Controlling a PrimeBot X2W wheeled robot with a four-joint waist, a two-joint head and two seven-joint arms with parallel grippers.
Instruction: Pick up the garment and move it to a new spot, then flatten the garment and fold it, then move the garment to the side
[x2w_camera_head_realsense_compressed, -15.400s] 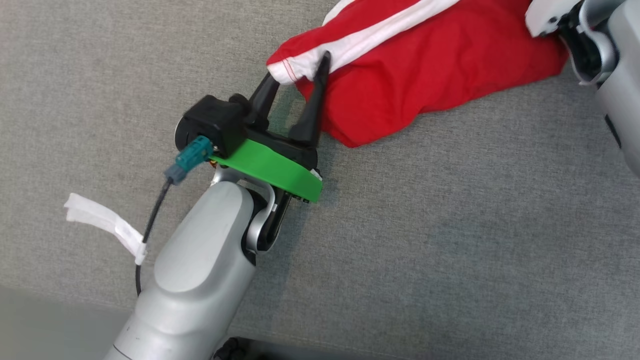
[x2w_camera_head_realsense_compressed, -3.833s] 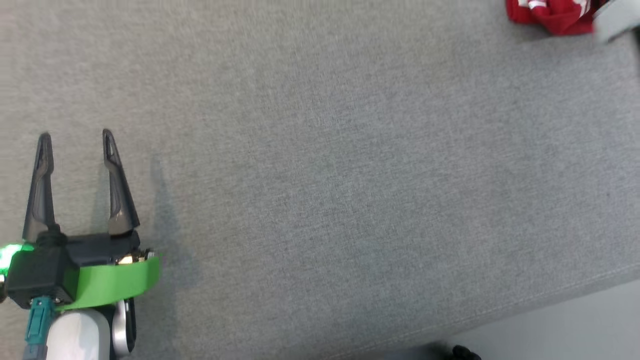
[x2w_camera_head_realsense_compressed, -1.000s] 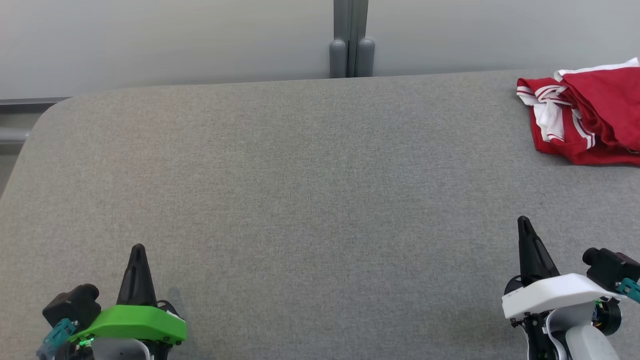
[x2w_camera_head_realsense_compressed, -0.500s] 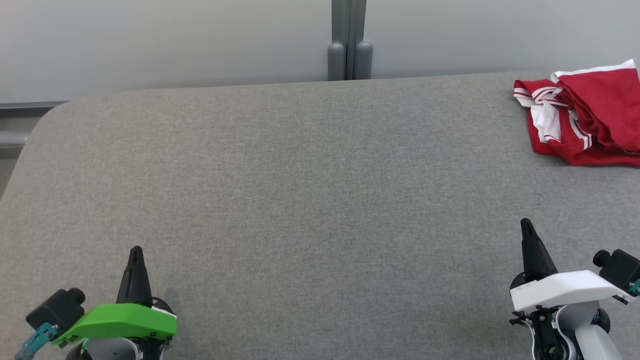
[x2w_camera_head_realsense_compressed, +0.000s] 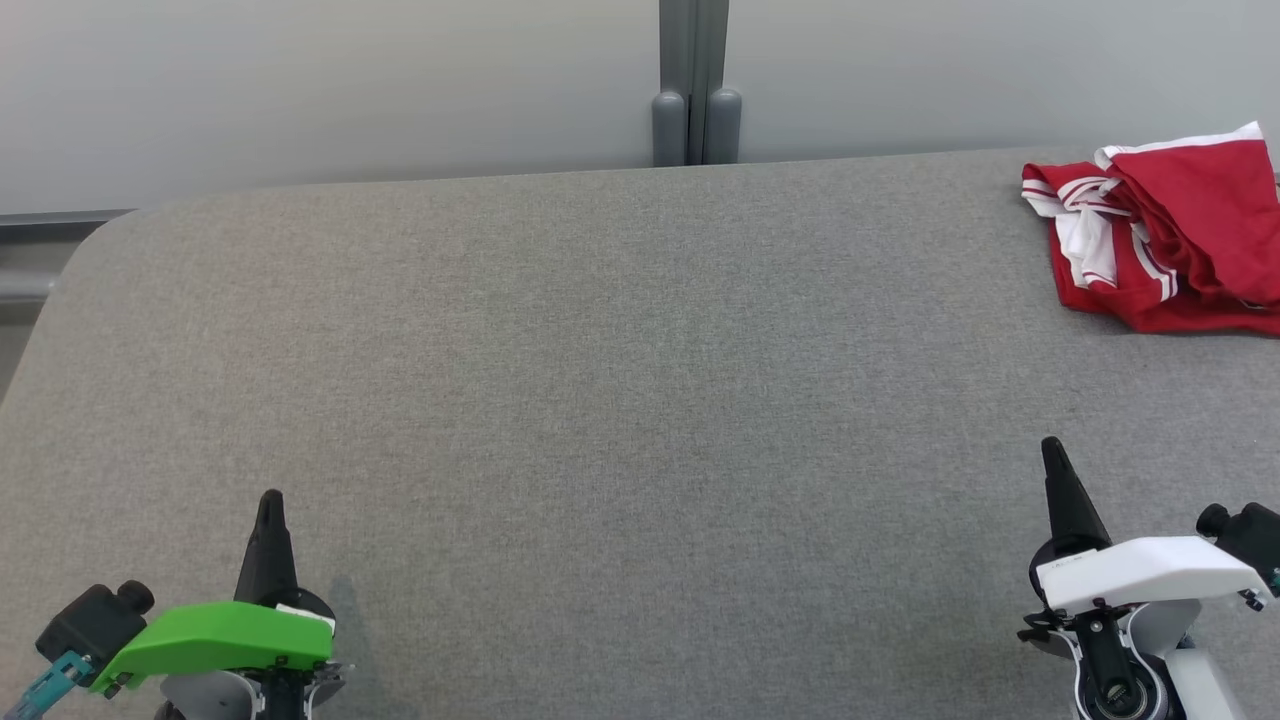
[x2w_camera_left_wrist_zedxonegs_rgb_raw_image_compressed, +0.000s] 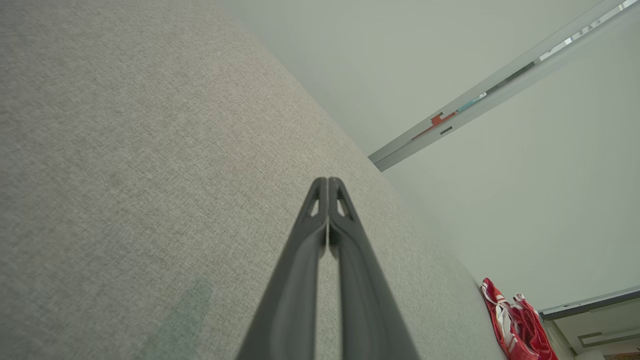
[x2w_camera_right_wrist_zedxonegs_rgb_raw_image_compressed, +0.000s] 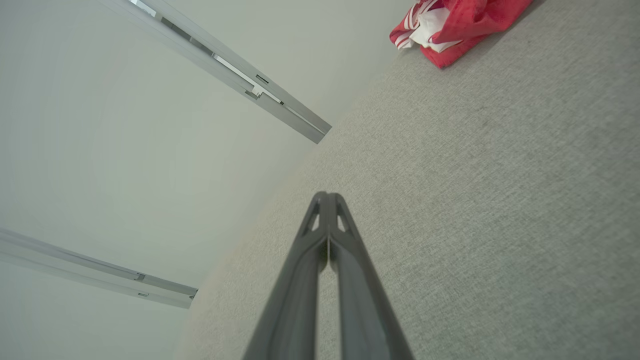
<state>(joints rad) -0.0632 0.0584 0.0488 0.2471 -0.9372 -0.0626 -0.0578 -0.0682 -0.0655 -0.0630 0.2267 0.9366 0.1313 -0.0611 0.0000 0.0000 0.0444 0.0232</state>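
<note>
The garment (x2w_camera_head_realsense_compressed: 1170, 240) is red with white stripes and lies folded in a loose bundle at the far right of the grey table (x2w_camera_head_realsense_compressed: 620, 380), partly cut by the picture's right edge. It also appears small at the lower right of the left wrist view as the garment (x2w_camera_left_wrist_zedxonegs_rgb_raw_image_compressed: 515, 327), and at the top right of the right wrist view as the garment (x2w_camera_right_wrist_zedxonegs_rgb_raw_image_compressed: 450, 25). My left gripper (x2w_camera_head_realsense_compressed: 270, 505) rests low at the front left, shut and empty, its fingers pressed together (x2w_camera_left_wrist_zedxonegs_rgb_raw_image_compressed: 327, 182). My right gripper (x2w_camera_head_realsense_compressed: 1050, 450) sits at the front right, likewise shut with nothing in it (x2w_camera_right_wrist_zedxonegs_rgb_raw_image_compressed: 327, 196), well short of the garment.
A pale wall with a grey vertical post (x2w_camera_head_realsense_compressed: 695, 90) stands behind the table's far edge. The table's rounded far-left corner (x2w_camera_head_realsense_compressed: 110, 225) shows at the left. A wide bare stretch of grey fabric lies between the two grippers and the garment.
The picture has changed greatly, from a close view of my left arm at the garment to a wide view of the table. Both grippers have risen and shut. The garment now lies clear of both grippers.
</note>
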